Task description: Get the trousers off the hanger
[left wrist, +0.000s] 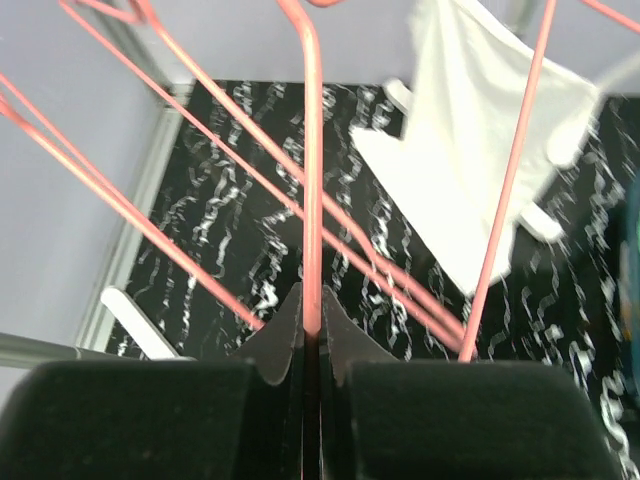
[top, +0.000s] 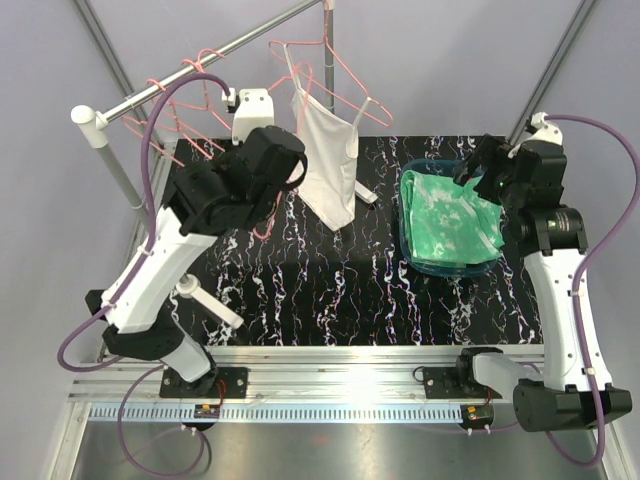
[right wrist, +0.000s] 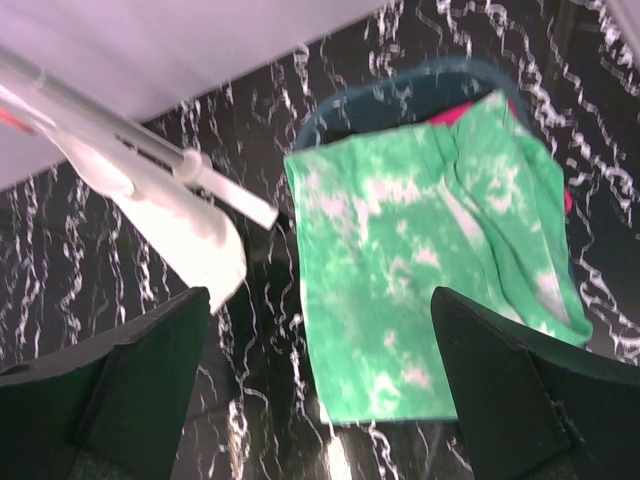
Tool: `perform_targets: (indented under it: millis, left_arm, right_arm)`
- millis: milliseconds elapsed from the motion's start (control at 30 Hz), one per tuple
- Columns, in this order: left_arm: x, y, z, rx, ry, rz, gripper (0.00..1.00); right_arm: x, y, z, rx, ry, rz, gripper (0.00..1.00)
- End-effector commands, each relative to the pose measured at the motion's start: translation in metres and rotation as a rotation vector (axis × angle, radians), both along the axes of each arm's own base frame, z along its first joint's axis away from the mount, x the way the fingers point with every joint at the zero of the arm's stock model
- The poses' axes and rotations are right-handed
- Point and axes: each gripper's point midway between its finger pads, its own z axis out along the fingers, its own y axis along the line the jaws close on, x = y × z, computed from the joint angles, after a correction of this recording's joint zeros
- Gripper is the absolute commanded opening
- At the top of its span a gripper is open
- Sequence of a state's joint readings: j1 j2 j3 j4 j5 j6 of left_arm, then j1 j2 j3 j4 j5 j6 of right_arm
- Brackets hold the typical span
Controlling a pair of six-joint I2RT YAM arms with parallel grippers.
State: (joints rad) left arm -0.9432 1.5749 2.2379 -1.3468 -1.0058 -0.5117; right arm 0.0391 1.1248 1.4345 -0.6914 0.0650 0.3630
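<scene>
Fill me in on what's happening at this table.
The left gripper has its jaws shut on a bare pink hanger up at the rail. The right gripper hovers open above the green trousers, which lie draped over a teal bin with a bit of pink cloth showing beneath. The only garment seen hanging is a white tank top.

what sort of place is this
Likely a robotics lab bench, not a home: left arm and right arm bolted to a metal rail, a small clothes rack with pink hangers, plain grey backdrop.
</scene>
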Motion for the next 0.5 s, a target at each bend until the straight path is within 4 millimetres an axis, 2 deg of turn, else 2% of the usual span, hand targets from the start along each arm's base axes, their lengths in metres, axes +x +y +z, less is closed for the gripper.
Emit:
perform_targets:
  millis: [0,133,233,467]
  left_arm:
    - [0.016,0.015,0.005,0.056,-0.005,0.066,0.00]
    - [0.032,0.024,0.000,0.127,0.035,0.119,0.00]
    - [0.046,0.023,0.002,0.208,0.034,0.128,0.00]
    - [0.063,0.031,0.016,0.365,-0.030,0.227,0.00]
  right_arm:
    - [-0.015,0.011,-0.015,0.010,0.033,0.066,0.99]
    - [-0.026,0.017,-0.015,0.010,0.038,0.104,0.99]
    - [-0.032,0.017,-0.015,0.004,0.039,0.113,0.99]
    - [-0.033,0.022,-0.019,0.019,0.053,0.135,0.99]
